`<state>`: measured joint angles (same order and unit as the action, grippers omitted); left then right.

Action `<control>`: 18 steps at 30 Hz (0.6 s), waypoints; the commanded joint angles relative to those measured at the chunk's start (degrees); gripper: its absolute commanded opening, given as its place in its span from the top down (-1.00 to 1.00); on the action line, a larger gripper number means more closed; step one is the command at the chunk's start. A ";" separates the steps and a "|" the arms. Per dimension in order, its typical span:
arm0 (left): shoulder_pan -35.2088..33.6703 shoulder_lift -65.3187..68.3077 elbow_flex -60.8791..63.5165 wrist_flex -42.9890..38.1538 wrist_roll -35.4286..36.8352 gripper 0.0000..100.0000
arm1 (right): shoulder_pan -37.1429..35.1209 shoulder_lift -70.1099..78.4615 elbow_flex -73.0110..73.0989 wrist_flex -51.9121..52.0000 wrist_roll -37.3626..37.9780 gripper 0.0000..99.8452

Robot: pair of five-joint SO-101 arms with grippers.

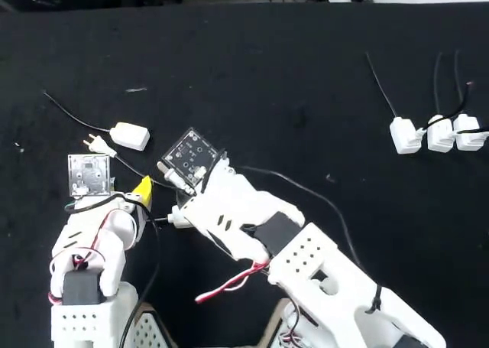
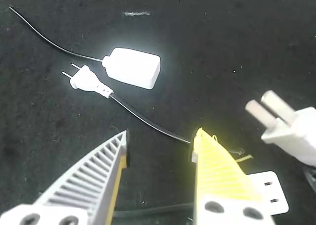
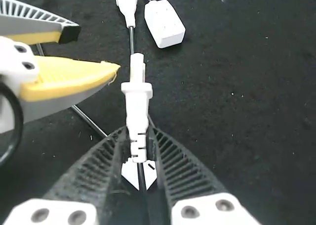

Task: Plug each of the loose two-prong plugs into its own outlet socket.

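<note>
Right fingers (image 3: 180, 160) are clamped on a plug (image 3: 137, 94), just beside the left fingers (image 2: 217, 170), which stand apart. A second plug (image 2: 89, 80) lies on the table (image 2: 232, 32) near a socket (image 2: 132, 67)

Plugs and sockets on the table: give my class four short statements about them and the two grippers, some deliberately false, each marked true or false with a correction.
1. The right gripper is shut on a white plug. True.
2. The left gripper holds a plug. False: it is open, with nothing between its fingers.
3. A loose plug lies on the table beside a white socket, not plugged into it. True.
4. All the sockets sit together in one group. False: three more sockets sit in a row apart, near the right edge of the high view.
</note>
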<state>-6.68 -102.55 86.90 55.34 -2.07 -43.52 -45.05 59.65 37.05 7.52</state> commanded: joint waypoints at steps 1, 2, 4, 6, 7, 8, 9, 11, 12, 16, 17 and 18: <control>-0.57 -0.26 -0.84 -0.97 0.44 0.55 | -0.79 -1.89 -1.89 -0.09 -0.44 0.98; -0.57 -0.26 -0.84 -0.97 0.44 0.55 | -0.79 -1.89 -1.89 -0.09 -0.35 0.98; -0.75 -0.35 -0.92 -1.05 0.53 0.55 | -0.88 -1.80 -1.80 -0.09 -0.09 0.98; -0.92 -0.35 -2.24 -1.41 1.58 0.55 | -1.05 -1.80 -1.27 -0.18 -0.09 0.98; -0.92 -0.35 -3.03 -1.76 3.16 0.55 | -1.05 -1.80 -0.75 -0.97 -0.09 0.98; -0.92 -0.35 -4.00 -2.11 4.57 0.55 | -1.14 -1.80 0.04 -2.02 -0.09 0.98; -0.84 -0.35 -4.70 -2.29 5.45 0.55 | -1.14 -1.80 0.92 -3.16 -0.09 0.98; -0.48 -0.35 -4.97 -2.37 5.89 0.55 | -1.23 -1.80 2.07 -4.48 -0.09 0.98; -0.48 -0.35 -4.70 -2.46 5.89 0.55 | -2.02 -1.80 2.33 -4.75 -0.09 0.98; -0.48 -0.18 -1.80 -5.19 5.71 0.55 | -6.15 -1.80 2.68 -4.92 0.00 0.98; -0.48 -0.09 -1.45 -5.45 5.71 0.55 | -6.42 -1.80 2.68 -4.92 0.00 0.98; -0.48 0.00 -1.36 -5.54 5.71 0.55 | -6.42 -1.80 2.68 -4.92 0.00 0.98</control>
<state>-7.12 -102.55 85.76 51.82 3.30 -47.74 -45.14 62.64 33.71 7.43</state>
